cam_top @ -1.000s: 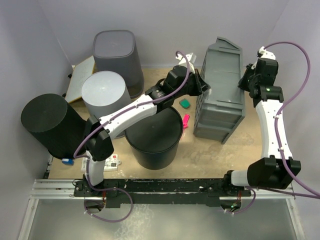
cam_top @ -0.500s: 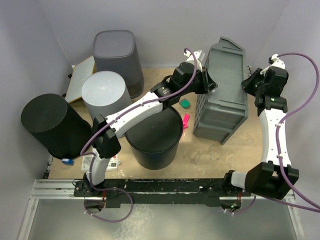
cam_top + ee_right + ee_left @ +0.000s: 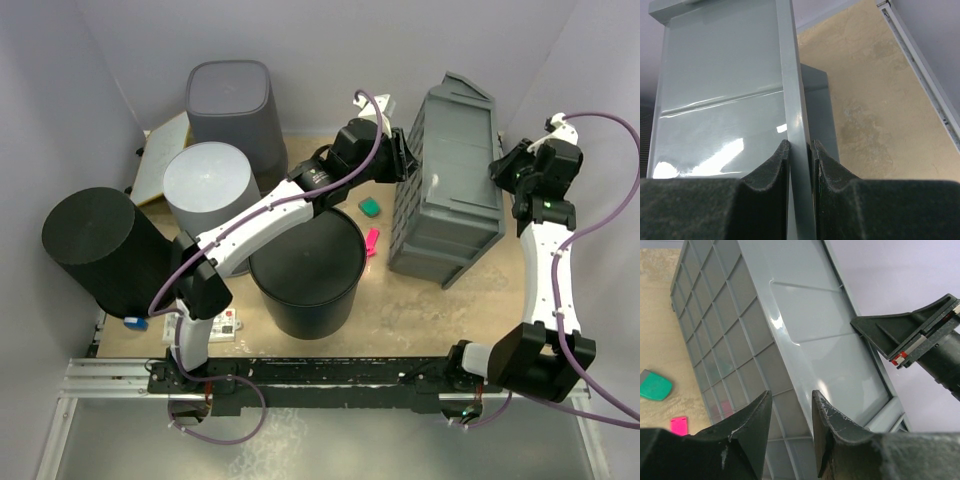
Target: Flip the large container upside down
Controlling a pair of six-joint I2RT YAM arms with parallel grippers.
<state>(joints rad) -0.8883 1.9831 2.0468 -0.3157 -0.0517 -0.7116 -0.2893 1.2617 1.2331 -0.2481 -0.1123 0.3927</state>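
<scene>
**Top external view: large container tipped on its side, right claw clamped on the rim**

Top external view shows the large container (image 3: 450, 180), a grey crate, at the right-centre of the counter (image 3: 420, 310). It is tilted up on one long side, with its ribbed underside facing left and its open mouth facing right.

The right claw (image 3: 500, 168) meets it from the right. In the right wrist view both dark fingers (image 3: 767, 170) are pinched tight on the thin grey rim (image 3: 790, 75), one on each face, with no gap showing.

The left claw (image 3: 408, 160) is up against the ribbed underside about midway along the crate's length. In the left wrist view its fingers stand parted, and the crate's bottom edge runs down behind the gap between them. Whether either finger touches the plastic cannot be told.

A black bucket (image 3: 305, 270) stands just left of the crate, under the left arm. A green piece (image 3: 370, 207) and a pink piece (image 3: 372, 241) lie on the counter between the bucket and the crate. Farther left are a light grey round bin (image 3: 207, 180), a dark grey bin (image 3: 232, 105) and a black cylinder (image 3: 95, 245).
</scene>
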